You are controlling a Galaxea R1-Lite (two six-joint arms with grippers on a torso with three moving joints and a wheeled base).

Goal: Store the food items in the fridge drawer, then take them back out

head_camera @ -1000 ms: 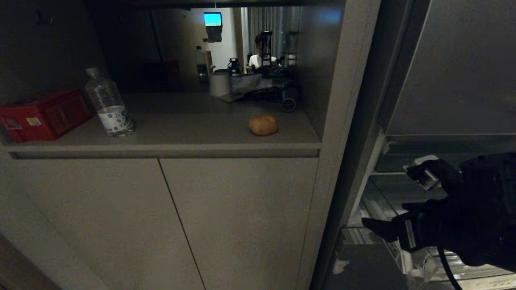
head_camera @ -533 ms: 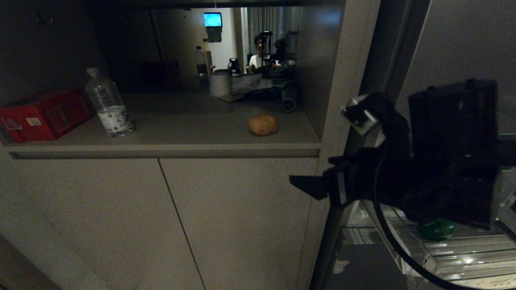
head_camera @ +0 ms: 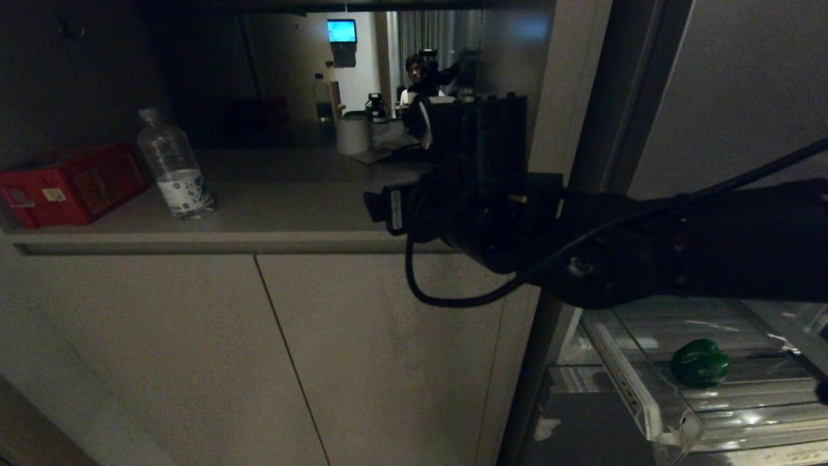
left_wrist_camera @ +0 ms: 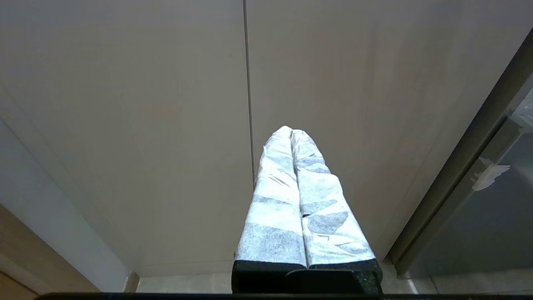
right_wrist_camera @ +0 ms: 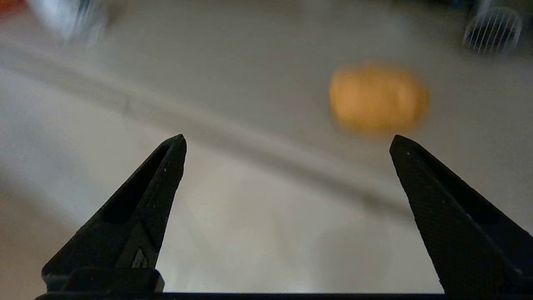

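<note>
Tall grey fridge [head_camera: 731,97] at the right of the head view, flat outer door above, lower compartment pulled open. Beige cabinet [head_camera: 272,349] beside it, two plain doors under a recessed shelf [head_camera: 259,213] with a mirrored back. Black right arm [head_camera: 679,239] reaching across from the fridge side to the shelf's right end, cable looped beneath it. Wide, shallow clear plastic fridge drawer [head_camera: 647,395], ribbed and glossy, drawn out at lower right. Right gripper [right_wrist_camera: 287,139]: black pointed fingers spread wide, nothing between them, aimed at the shelf. Left gripper [left_wrist_camera: 291,133]: pale taped fingers pressed together, empty, hanging low before the cabinet doors. Red box [head_camera: 71,184] at the shelf's left end. Clear water bottle [head_camera: 173,165], upright, just beside the box. Dark green rounded pepper-like item [head_camera: 700,362] lying inside the drawer. Brown oval potato-like lump [right_wrist_camera: 378,99] on the shelf, ahead of the right gripper and apart from its tips; hidden behind the arm in the head view.
</note>
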